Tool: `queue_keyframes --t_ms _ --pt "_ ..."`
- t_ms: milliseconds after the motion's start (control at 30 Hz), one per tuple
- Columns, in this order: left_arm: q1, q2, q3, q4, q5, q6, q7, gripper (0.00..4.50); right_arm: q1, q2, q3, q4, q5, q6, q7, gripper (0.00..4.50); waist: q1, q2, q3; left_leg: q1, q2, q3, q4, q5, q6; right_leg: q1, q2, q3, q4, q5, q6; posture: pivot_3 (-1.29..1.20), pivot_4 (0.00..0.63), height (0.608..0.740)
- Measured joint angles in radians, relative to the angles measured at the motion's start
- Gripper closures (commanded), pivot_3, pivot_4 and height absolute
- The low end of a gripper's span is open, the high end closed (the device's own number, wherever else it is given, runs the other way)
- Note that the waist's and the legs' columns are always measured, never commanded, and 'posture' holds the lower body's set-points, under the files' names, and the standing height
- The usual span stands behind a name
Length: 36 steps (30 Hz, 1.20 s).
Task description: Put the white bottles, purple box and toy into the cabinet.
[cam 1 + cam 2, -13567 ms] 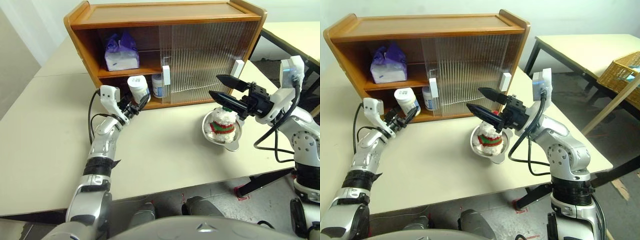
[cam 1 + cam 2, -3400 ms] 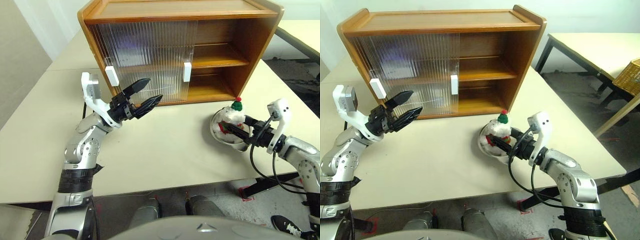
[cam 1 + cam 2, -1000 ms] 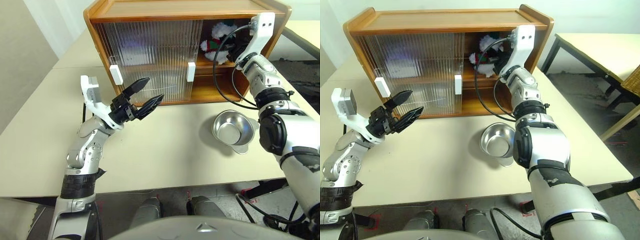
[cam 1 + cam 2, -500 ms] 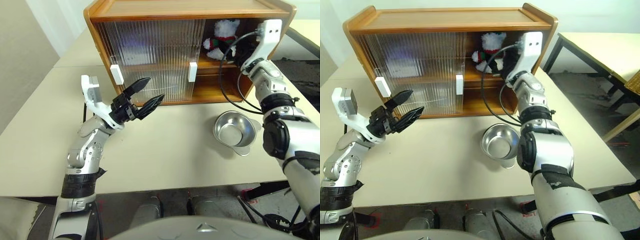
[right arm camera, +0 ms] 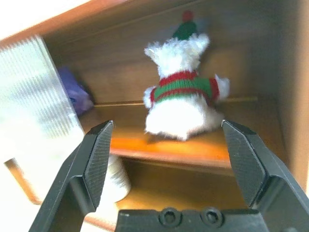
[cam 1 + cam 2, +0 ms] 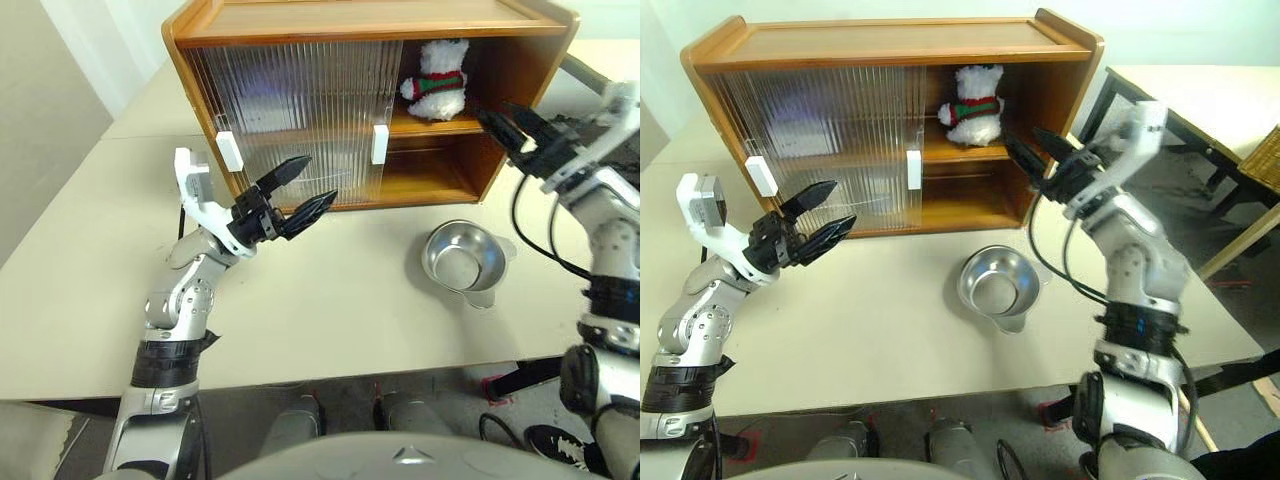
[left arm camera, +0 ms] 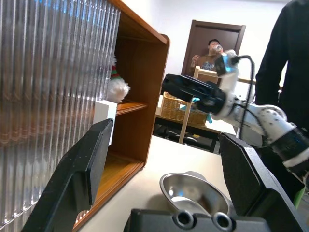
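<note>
Fingers of the right gripper are spread wide apart and hold nothing. They hang in the air just in front of the open right side of the cabinet, near the top shelf. The toy sits on that top shelf at about 12 o'clock in the head views, upright, with its back to the room. It is a fluffy white figure with a red and green striped band, and the right wrist view shows its green hat with a red pompom. The right fingers are apart from the toy and do not touch it.

In the right wrist view, the purple box peeks out on the same shelf behind the ribbed door, beside the toy. One of the white bottles can be seen on the lower shelf under it. The second one cannot be made out.

Both ribbed clear doors cover the left side of the cabinet. Their white handles stand at the door edges.

The left gripper is at about 9 o'clock, in front of the closed doors. Its fingers are wide open too, and empty.

A round steel bowl sits empty on the tabletop at about 4 o'clock, in front of the cabinet.

The left wrist view shows a wicker basket and a person far behind.
</note>
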Motion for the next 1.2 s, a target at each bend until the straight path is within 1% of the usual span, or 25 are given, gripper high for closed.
queue_keyframes --t_ms 100,200,300,533,667,767,1000,1200 --pt "0.002 0.0 0.0 0.001 0.0 0.0 -0.005 0.0 0.094 -0.008 -0.051 -0.043 0.078 0.096 -0.029 0.02 -0.007 0.0 0.0 0.0 0.0 0.0 0.003 0.0 0.0 0.001 0.0 0.001 0.0 0.0 0.003 -0.19 0.039 0.74" --pt "0.002 0.001 0.0 0.001 -0.001 0.0 -0.01 0.0 0.173 -0.011 -0.096 -0.083 0.154 0.188 -0.065 0.02 -0.013 0.0 0.0 0.0 -0.001 0.0 0.005 0.0 0.0 0.002 0.0 0.001 0.0 -0.003 0.009 -0.19 0.039 0.74" --pt "0.002 0.002 0.001 0.001 -0.001 0.001 -0.013 0.0 0.229 -0.011 -0.141 -0.11 0.234 0.264 -0.098 0.02 -0.016 0.0 0.0 0.0 -0.001 0.0 0.005 0.0 0.0 0.002 0.0 0.002 0.0 -0.003 0.01 -0.19 0.041 0.74" --pt "0.002 0.006 0.001 0.002 -0.001 0.001 -0.015 0.0 0.29 -0.017 -0.231 -0.078 0.411 0.459 -0.201 0.02 -0.019 0.0 0.0 -0.002 -0.001 0.0 0.004 -0.001 -0.001 -0.001 0.0 0.002 0.0 -0.004 0.011 -0.19 0.05 0.74" --pt "0.009 0.017 0.004 0.002 -0.003 0.003 -0.014 0.0 0.333 -0.029 -0.292 -0.001 0.562 0.6 -0.267 0.02 -0.015 0.0 0.001 -0.003 -0.001 0.0 0.003 -0.002 -0.002 -0.002 0.0 0.002 0.0 -0.007 0.012 -0.18 0.058 0.74" --pt "0.015 0.019 0.005 0.0 -0.005 0.007 -0.012 0.0 0.375 -0.037 -0.307 0.017 0.62 0.647 -0.288 0.02 -0.011 -0.001 0.001 -0.004 -0.001 0.0 0.001 -0.003 -0.003 -0.003 0.0 0.003 0.0 -0.009 0.013 -0.18 0.064 0.74" --pt "0.027 0.022 0.007 -0.011 -0.01 0.011 -0.007 0.0 0.496 -0.049 -0.313 0.049 0.698 0.707 -0.303 0.02 -0.009 -0.003 0.003 -0.004 -0.001 0.0 -0.003 -0.005 -0.006 -0.005 0.0 0.003 0.0 -0.013 0.014 -0.18 0.07 0.74" --pt "0.028 0.024 0.008 -0.013 -0.011 0.019 -0.006 0.0 0.55 -0.05 -0.312 0.056 0.772 0.745 -0.314 0.02 -0.009 -0.003 0.003 -0.004 -0.001 0.0 -0.007 -0.007 -0.007 -0.006 0.0 0.003 0.0 -0.016 0.014 -0.18 0.068 0.74"
